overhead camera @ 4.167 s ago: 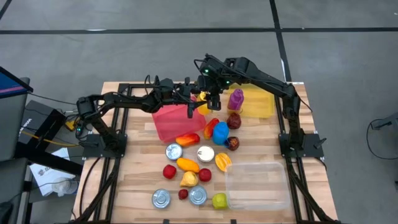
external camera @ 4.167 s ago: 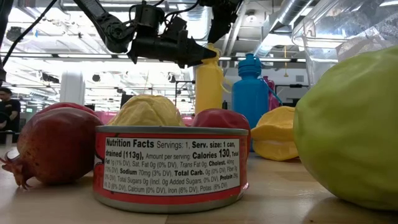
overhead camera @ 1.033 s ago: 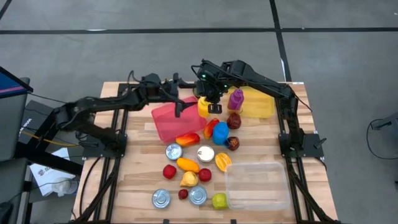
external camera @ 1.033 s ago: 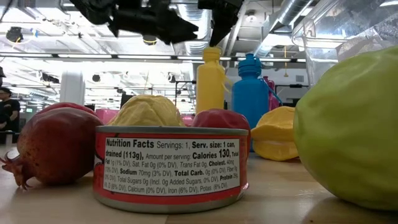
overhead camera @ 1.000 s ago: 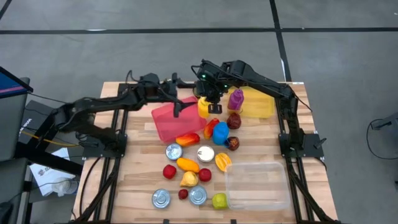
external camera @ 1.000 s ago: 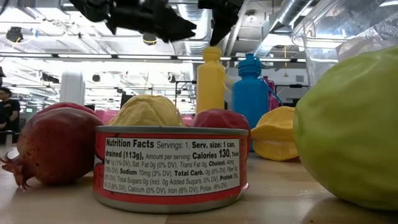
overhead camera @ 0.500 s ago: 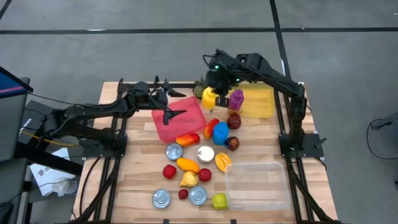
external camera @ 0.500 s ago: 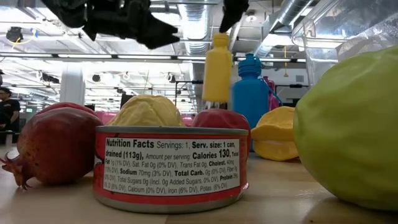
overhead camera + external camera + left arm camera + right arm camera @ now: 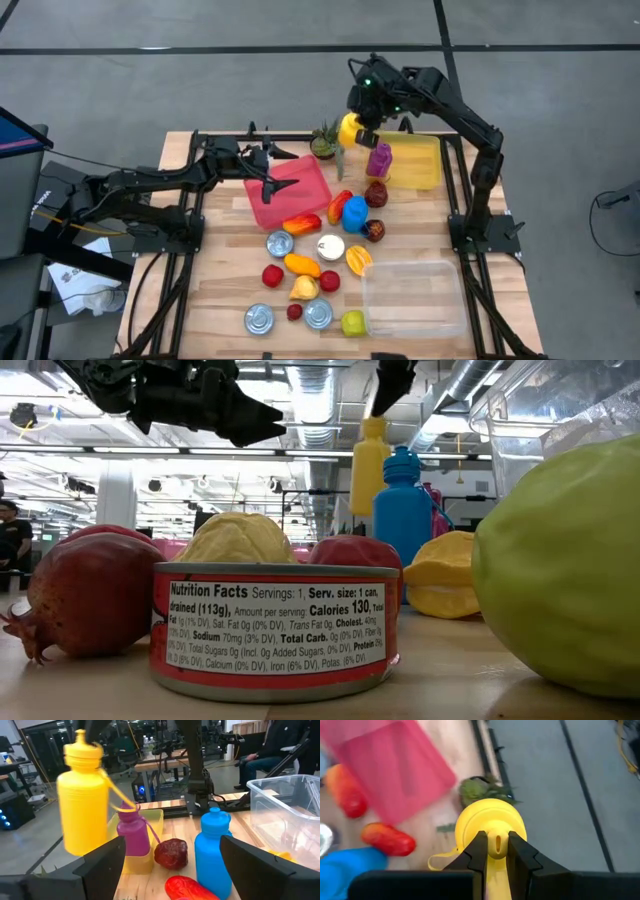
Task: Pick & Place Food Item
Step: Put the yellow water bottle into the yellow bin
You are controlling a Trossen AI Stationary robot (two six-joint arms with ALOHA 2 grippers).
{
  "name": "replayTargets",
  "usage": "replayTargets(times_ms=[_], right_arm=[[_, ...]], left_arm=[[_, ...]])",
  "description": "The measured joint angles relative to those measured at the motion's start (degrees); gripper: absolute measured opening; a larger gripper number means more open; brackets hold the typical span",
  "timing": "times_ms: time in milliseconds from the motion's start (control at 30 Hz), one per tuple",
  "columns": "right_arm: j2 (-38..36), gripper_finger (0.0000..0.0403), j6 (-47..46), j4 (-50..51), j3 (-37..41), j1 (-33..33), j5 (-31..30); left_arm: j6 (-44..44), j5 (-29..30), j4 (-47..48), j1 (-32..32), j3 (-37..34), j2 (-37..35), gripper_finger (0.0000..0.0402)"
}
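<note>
Right wrist view shows the right claw [image 9: 494, 851] clamped on the cap of the yellow bottle [image 9: 487, 832], which hangs clear of the desk at its far edge, above the small green plant [image 9: 324, 139]. Just right of it stand the purple bottle [image 9: 379, 159] and the yellow bin [image 9: 422, 163]. Left of the bottle, the left claw [image 9: 272, 168] hovers with its fingers spread apart over the pink bin [image 9: 291, 190], holding nothing. Nearer lie the blue bottle [image 9: 354, 213], cans [image 9: 260, 319], a clear container [image 9: 415, 297] and scattered fruit on the slatted wooden desk [image 9: 205, 280]. Grey concrete floor surrounds it. Low view looks into a bright hall with ceiling ducts, where a person [image 9: 12, 540] stands far left.
</note>
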State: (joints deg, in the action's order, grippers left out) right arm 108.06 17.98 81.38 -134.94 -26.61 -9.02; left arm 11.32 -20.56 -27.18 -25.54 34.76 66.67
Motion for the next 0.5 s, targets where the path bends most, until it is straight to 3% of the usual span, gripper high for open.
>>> replayTargets(times_ms=[500], right_arm=[[0.1,0.0035,-3.1,-0.6,0.0,-9.7,-3.0]], left_arm=[[0.0,0.0,0.1,0.0,0.0,0.0,0.0314]])
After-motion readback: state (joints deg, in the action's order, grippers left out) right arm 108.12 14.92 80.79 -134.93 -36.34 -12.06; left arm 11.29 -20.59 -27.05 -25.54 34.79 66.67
